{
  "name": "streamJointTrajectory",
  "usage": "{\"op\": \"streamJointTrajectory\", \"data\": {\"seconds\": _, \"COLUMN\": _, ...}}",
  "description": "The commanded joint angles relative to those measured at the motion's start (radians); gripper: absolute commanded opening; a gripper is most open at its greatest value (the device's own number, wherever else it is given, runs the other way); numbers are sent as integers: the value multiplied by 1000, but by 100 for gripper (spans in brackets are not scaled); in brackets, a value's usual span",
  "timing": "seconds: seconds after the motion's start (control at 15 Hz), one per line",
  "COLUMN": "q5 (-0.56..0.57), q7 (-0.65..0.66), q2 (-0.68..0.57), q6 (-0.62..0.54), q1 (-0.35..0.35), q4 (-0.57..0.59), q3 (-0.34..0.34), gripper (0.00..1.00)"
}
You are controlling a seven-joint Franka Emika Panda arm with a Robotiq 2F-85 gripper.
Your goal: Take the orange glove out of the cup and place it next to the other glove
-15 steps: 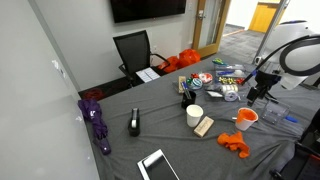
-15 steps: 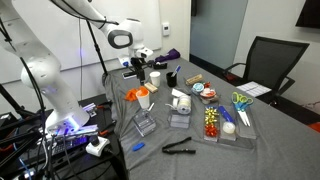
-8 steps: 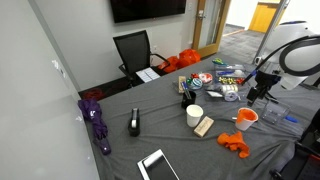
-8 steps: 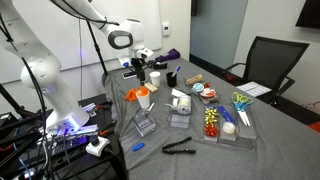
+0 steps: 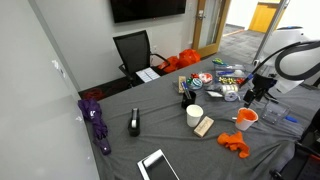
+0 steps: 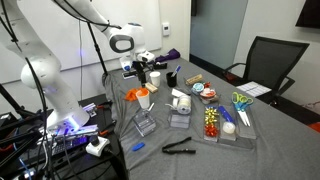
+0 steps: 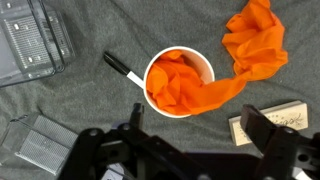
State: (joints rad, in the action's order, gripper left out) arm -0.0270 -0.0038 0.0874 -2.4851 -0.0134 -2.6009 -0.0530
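A white cup point(image 7: 180, 82) holds an orange glove point(image 7: 172, 80), which spills over the rim to the right. The other orange glove point(image 7: 255, 40) lies bunched up on the grey cloth beside the cup, and the spilled part reaches toward it. My gripper point(image 7: 200, 135) is open and empty, hovering just above the cup with a finger on each side. In both exterior views the gripper point(image 5: 252, 97) point(image 6: 140, 72) hangs above the cup point(image 5: 246, 117) point(image 6: 143, 96). The other glove lies near the table's front edge.
A black marker point(image 7: 125, 68) lies left of the cup, with clear plastic boxes point(image 7: 35, 40) farther left. A wooden block point(image 7: 275, 120) lies right of the cup. A white mug point(image 5: 194, 114), a black device point(image 5: 134, 122), a tablet point(image 5: 158, 165) and a folded purple umbrella point(image 5: 96, 120) sit on the table.
The arm has shifted slightly down toward the cup. The orange gloves and cup have not moved.
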Motion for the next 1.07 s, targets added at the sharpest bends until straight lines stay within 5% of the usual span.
{"op": "streamJointTrajectory", "data": {"seconds": 0.0, "q5": -22, "q7": -5, "q2": -52, "q6": -92, "q1": 16, "q4": -19, "q3": 5, "gripper": 100}}
{"op": "streamJointTrajectory", "data": {"seconds": 0.27, "q5": -32, "q7": -5, "q2": -97, "q6": -127, "q1": 20, "q4": -27, "q3": 6, "gripper": 100}}
{"op": "streamJointTrajectory", "data": {"seconds": 0.4, "q5": -63, "q7": -15, "q2": -111, "q6": -137, "q1": 20, "q4": -30, "q3": 8, "gripper": 73}}
{"op": "streamJointTrajectory", "data": {"seconds": 1.0, "q5": -75, "q7": -5, "q2": -158, "q6": -180, "q1": 28, "q4": -26, "q3": 4, "gripper": 9}}
